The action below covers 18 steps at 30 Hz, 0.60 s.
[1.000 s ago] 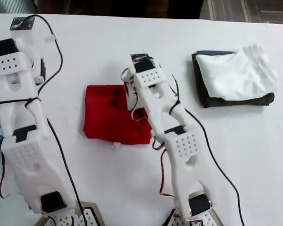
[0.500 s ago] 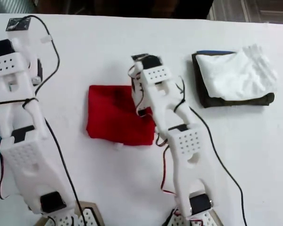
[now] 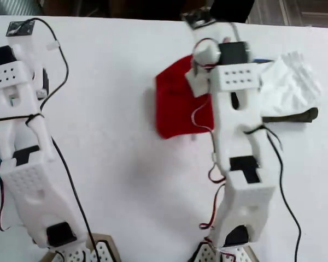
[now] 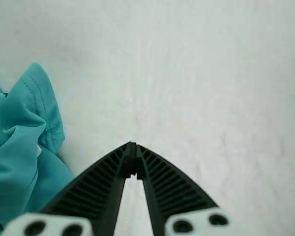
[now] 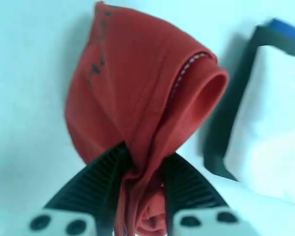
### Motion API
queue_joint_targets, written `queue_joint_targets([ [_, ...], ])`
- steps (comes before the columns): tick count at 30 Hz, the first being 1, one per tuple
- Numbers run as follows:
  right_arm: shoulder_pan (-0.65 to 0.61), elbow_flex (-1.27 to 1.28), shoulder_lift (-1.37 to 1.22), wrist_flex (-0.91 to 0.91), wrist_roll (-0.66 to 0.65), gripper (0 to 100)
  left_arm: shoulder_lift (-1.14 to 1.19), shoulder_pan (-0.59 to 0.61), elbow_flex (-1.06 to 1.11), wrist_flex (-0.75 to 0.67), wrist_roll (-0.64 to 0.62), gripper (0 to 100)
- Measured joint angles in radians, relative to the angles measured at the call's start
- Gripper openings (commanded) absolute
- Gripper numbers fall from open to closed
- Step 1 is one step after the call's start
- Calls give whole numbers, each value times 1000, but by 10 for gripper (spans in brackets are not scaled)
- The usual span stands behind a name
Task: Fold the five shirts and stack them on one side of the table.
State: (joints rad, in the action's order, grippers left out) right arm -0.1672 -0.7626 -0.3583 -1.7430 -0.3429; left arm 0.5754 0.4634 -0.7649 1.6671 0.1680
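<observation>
**Red shirt point(image 5: 137, 98) clamped in the right gripper, beside the stack**

The red shirt is gripped by the right gripper point(image 5: 143, 155), whose jaws are closed on a bunched fold of the cloth. The rest of the shirt hangs loose in a rolled loop. In the high view the red shirt point(image 3: 177, 106) is seen just beside the stack, partly covered by the right arm.

The stack is made up of a white shirt point(image 3: 287, 84) on top, a dark shirt point(image 3: 295, 115) beneath it and a blue edge point(image 5: 285, 27) at the back. It is placed toward one side of the table point(image 3: 115, 164).

The left gripper point(image 4: 132, 152) is held over bare table with its jaws pressed together and nothing between them. A teal shirt point(image 4: 19, 137) is left crumpled just beside it, not yet folded.

The step in hand is judged to be the carrying of the red shirt to the stack. For the next move, the shirt needs to be brought over the white shirt, lowered so that its fold is kept flat, and only then released. Otherwise the loose loop may be dropped open or the white shirt dragged askew. The teal shirt remains to be folded afterwards.

No brand, label or writing can be read. A few dark marks are seen near one edge of the red shirt, too blurred to make out.
</observation>
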Motion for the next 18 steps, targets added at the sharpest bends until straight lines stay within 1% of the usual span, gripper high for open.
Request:
queue_joint_targets([
  [4, 61, -17, 46, 0, -72, 21, 0, 0, 0, 0, 0, 28],
  [12, 206, -178, 48, -2, -195, 21, 0, 0, 0, 0, 0, 28],
  [18, 288, -219, 48, -2, -281, 21, 0, 0, 0, 0, 0, 28],
])
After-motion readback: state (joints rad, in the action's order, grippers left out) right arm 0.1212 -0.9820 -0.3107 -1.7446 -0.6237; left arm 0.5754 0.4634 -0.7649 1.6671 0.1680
